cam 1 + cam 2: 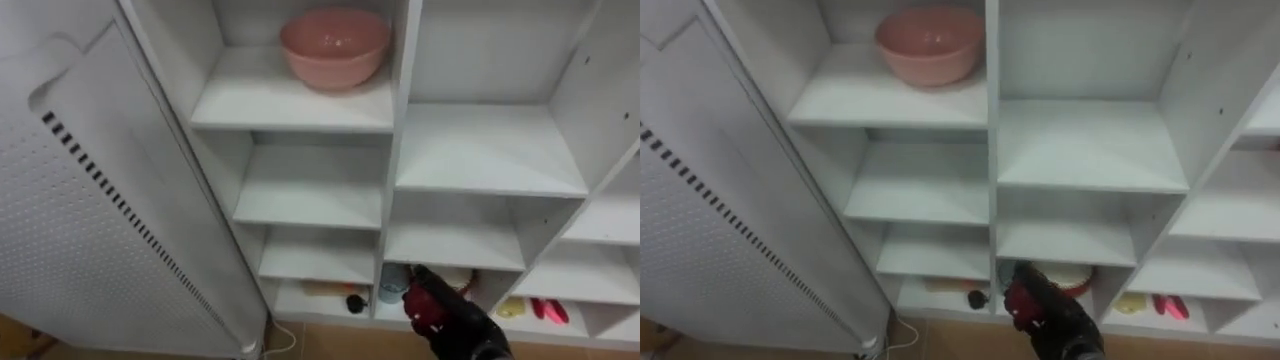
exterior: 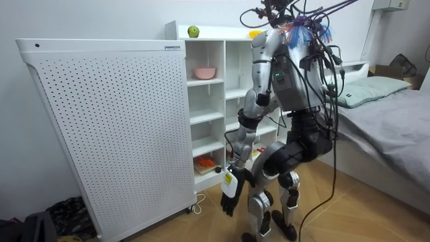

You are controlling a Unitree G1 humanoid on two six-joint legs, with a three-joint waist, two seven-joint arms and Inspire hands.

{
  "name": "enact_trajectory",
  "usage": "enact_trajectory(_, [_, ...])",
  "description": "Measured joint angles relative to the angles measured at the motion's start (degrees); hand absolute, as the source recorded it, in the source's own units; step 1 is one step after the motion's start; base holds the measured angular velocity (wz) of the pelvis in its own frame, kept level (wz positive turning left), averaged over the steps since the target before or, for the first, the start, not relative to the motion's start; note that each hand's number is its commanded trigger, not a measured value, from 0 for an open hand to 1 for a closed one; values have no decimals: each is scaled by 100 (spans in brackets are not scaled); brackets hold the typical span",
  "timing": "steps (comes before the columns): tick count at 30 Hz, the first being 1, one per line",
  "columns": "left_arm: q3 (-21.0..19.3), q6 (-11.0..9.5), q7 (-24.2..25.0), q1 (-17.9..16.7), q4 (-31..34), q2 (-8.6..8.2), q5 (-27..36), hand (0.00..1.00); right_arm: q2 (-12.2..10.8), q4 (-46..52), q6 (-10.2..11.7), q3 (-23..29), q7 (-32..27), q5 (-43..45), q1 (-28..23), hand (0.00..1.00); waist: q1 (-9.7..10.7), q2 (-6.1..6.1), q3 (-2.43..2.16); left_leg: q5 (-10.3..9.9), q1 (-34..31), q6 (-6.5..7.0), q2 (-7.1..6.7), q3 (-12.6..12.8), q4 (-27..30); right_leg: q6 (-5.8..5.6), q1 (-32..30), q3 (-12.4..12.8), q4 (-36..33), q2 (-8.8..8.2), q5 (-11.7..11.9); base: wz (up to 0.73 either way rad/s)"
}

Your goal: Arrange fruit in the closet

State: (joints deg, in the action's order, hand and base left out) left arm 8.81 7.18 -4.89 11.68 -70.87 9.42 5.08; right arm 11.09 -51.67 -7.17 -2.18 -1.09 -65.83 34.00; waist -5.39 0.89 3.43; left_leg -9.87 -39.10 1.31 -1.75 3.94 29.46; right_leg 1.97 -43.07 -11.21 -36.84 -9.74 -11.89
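Your right hand (image 1: 462, 326), fingers curled round a small red fruit (image 1: 425, 304), hangs before the white wooden closet's (image 1: 490, 150) bottom shelf, where a careless push could knock the small objects (image 1: 393, 285) or send the fruit rolling out.
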Motion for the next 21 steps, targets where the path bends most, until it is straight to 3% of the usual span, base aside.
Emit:
enact_trajectory(9, [322, 12, -142, 280, -21, -8, 203, 0, 307, -393, 34, 388, -172, -1067, 792, 100, -65, 5, 18, -4, -965, -4, 15, 27, 501, 83, -935, 72, -455, -27, -17, 2])
enact_trajectory(14, [572, 73, -186, 275, -29, 4, 202, 0, 402, -477, 262, 810, -445, -1713, 1173, 100, -148, -1, 29, -21, -1352, -25, 27, -8, 749, 139, -1276, 19, -637, -60, -58, 6])
enact_trajectory(21, [680, 108, -285, 276, -122, 18, 197, 0, 546, -466, 299, 806, -794, -1683, 1553, 100, -172, 17, 38, -220, -1746, -16, 18, 4, 1232, 162, -1667, 63, -1060, -135, -201, 0])
